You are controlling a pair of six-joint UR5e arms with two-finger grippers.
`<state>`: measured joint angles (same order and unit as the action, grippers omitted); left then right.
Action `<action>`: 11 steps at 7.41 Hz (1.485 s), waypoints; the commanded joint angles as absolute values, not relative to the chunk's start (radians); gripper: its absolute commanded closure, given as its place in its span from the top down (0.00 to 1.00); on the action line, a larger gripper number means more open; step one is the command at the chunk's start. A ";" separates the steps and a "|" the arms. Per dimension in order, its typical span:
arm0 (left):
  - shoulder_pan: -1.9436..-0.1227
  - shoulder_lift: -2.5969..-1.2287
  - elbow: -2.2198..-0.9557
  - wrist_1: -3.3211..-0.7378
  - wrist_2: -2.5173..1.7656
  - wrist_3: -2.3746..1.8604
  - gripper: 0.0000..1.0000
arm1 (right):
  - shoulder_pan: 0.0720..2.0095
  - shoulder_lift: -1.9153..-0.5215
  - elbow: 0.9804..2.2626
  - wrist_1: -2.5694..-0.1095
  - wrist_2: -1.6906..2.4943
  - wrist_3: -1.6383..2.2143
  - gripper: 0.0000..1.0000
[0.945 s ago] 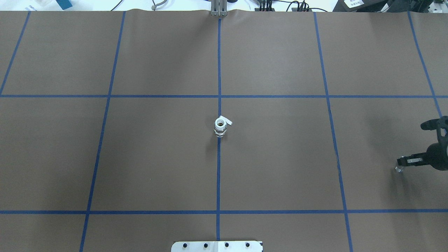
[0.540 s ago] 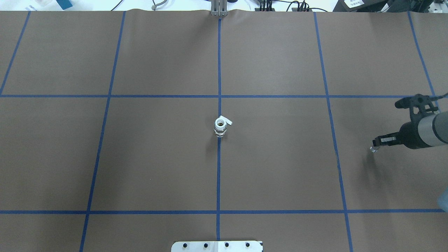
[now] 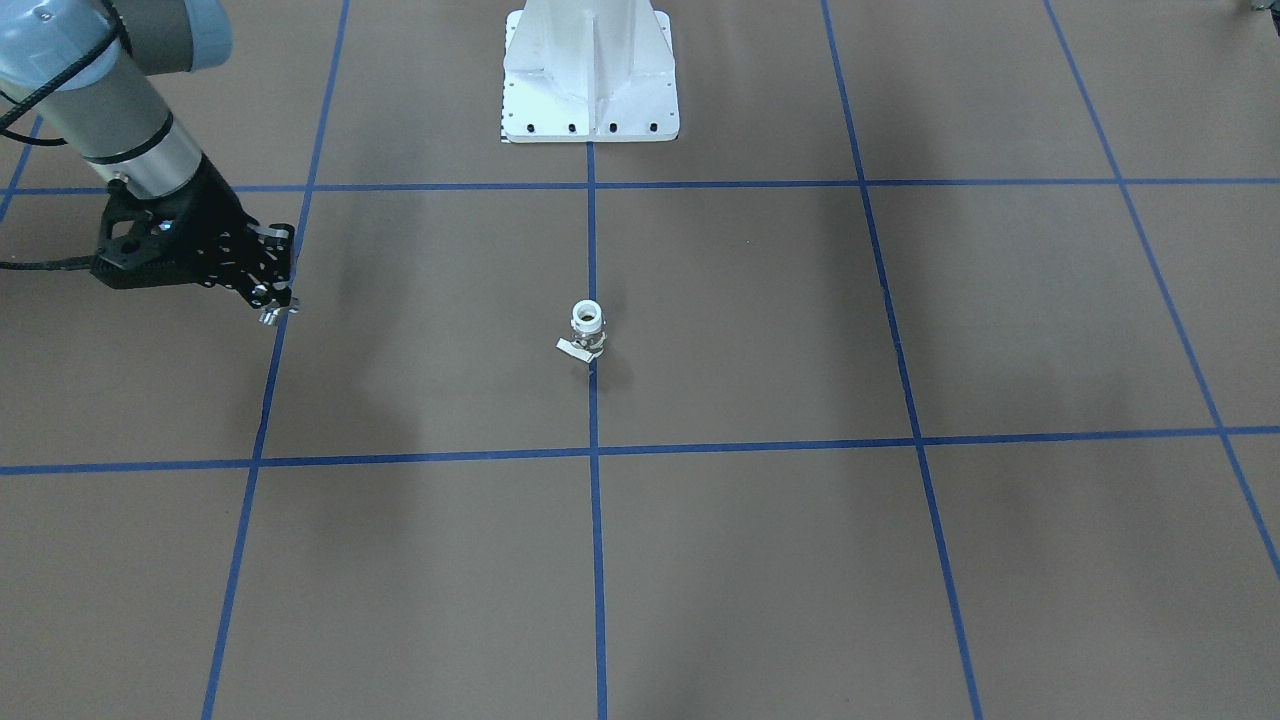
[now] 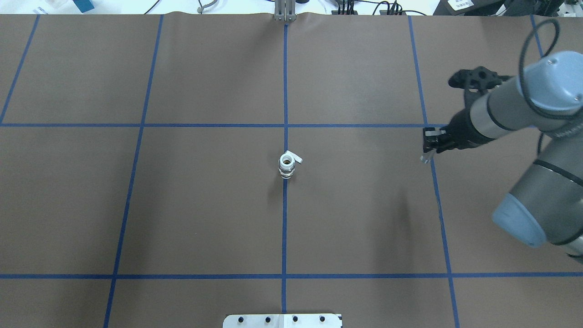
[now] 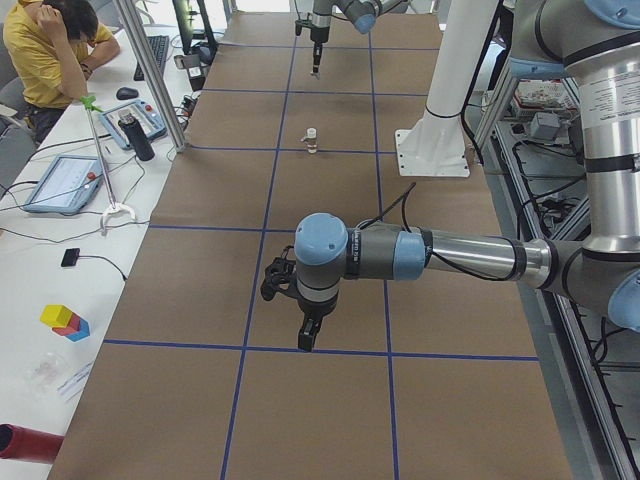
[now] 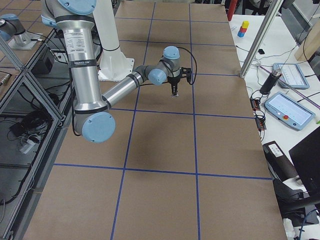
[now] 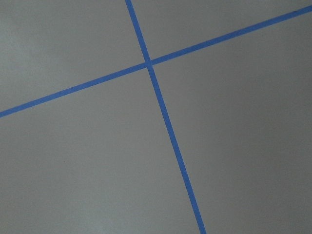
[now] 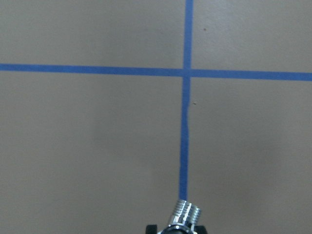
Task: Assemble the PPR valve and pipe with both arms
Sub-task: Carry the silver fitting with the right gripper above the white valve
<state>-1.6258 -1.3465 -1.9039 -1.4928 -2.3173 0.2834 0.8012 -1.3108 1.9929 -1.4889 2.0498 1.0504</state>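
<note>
The PPR valve (image 4: 287, 165) stands upright on the brown mat at the table's centre, white tube end up and pale lever to one side; it also shows in the front view (image 3: 587, 332) and the left exterior view (image 5: 311, 140). My right gripper (image 4: 426, 155) is shut on the small silver pipe (image 4: 424, 159), held above the mat well to the valve's right. The pipe's threaded end shows in the right wrist view (image 8: 184, 214) and the front view (image 3: 270, 316). My left gripper (image 5: 309, 340) shows only in the left exterior view, pointing down above the mat; I cannot tell if it is open.
The white pedestal base (image 3: 590, 70) stands at the robot's side of the table. Blue tape lines (image 7: 148, 64) grid the mat. An operators' bench with tablets (image 5: 60, 180) and a seated person (image 5: 45, 50) runs along the far side.
My right arm has swung in from the right edge toward the table's centre and farther from the robot, carrying the silver pipe. The valve has not moved.
</note>
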 commanded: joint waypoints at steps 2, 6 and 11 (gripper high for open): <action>-1.629 -1.348 -1.910 -1.496 -2.318 0.279 1.00 | 0.706 -0.949 1.893 -1.741 1.992 1.245 0.00; -1.629 -1.358 -1.907 -1.494 -2.318 0.278 1.00 | 0.591 -0.600 1.628 -1.893 1.835 1.438 0.00; -1.629 -1.356 -1.902 -1.494 -2.318 0.279 1.00 | 0.485 -0.594 1.598 -1.942 1.626 1.492 0.00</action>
<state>-1.6291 -1.3567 -1.9031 -1.4947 -2.3185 0.2786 0.5055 -0.5960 1.6003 -1.9307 1.6632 1.4802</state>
